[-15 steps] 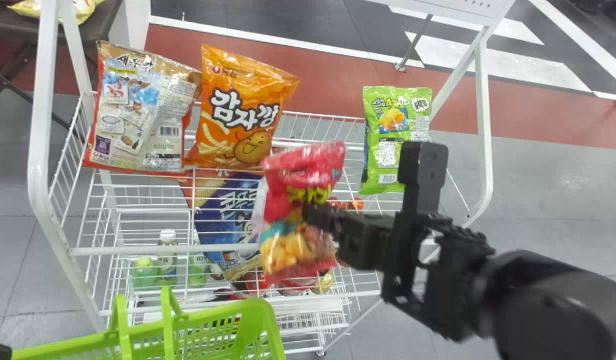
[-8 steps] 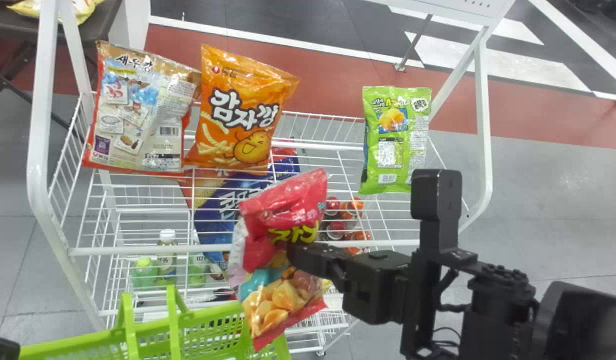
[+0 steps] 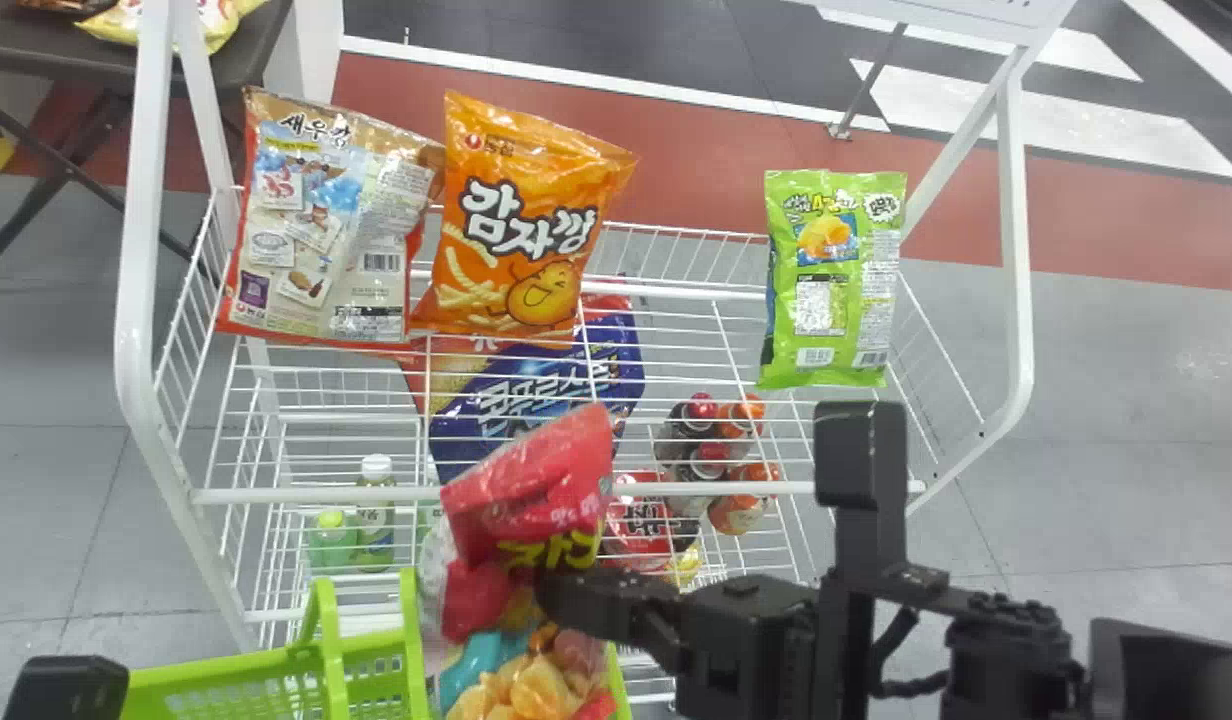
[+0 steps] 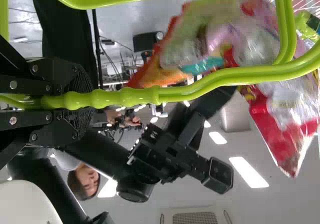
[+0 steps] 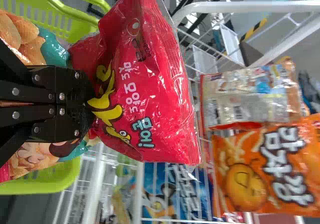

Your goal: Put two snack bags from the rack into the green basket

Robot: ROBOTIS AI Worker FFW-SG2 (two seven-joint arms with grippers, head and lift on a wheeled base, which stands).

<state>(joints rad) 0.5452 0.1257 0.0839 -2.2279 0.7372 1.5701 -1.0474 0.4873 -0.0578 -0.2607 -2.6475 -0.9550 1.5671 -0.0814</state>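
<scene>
Your right gripper [image 3: 551,592] pinches the red snack bag [image 3: 526,505] near mid-length, long axis crosswise to it, printed face toward the head camera (your left gripper [image 3: 66,687] grips the green basket's handle [image 4: 210,84]).

Shop-type area, poss. a mock store in a lab or demo hall; can't tell which. Retail side: white wire rack [image 3: 133,300] w/ snack bags [image 3: 526,220], bottles [image 3: 376,520] & cans [image 3: 739,512] on diff. levels. Lab/hall side: loose cables [image 4: 116,66] in bkgd, bright ceiling lights [image 4: 248,172], grey flr [image 3: 46,400] w/ wide red band [image 3: 696,180], yellow-black hazard tape [image 5: 253,29].
</scene>
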